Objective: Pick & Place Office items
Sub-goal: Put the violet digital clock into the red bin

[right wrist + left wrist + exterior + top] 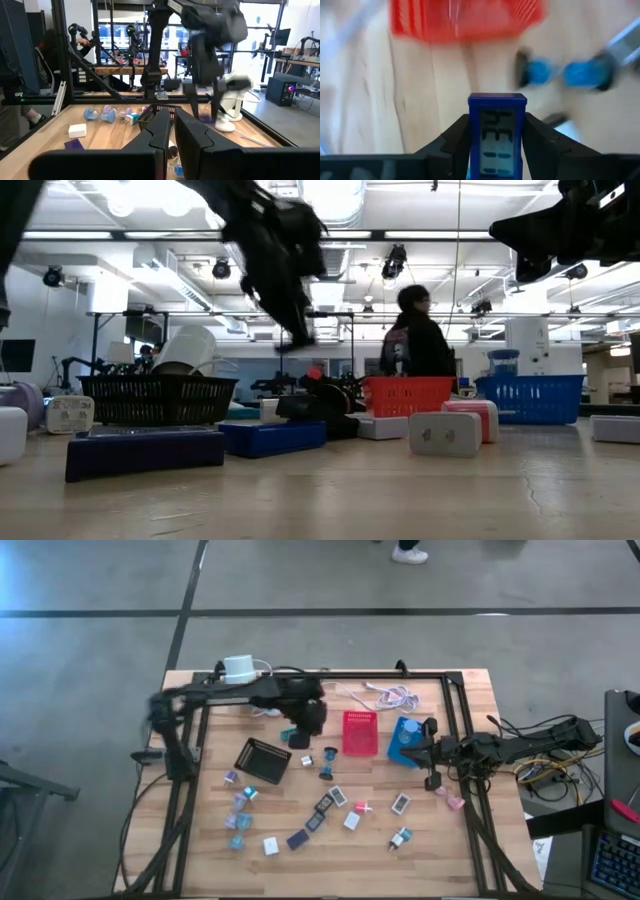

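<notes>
Left gripper (497,150) clamped on an upright blue digital timer (497,134), apparently long axis vertical, before the red tray (465,17).

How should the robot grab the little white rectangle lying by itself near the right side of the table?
Come straight down from above and pinch the white rectangle across its two long edges, at the middle. It lies flat and slanted on the table with bare wood around it, so turn the fingers to match. The right gripper looks nearer.
</notes>
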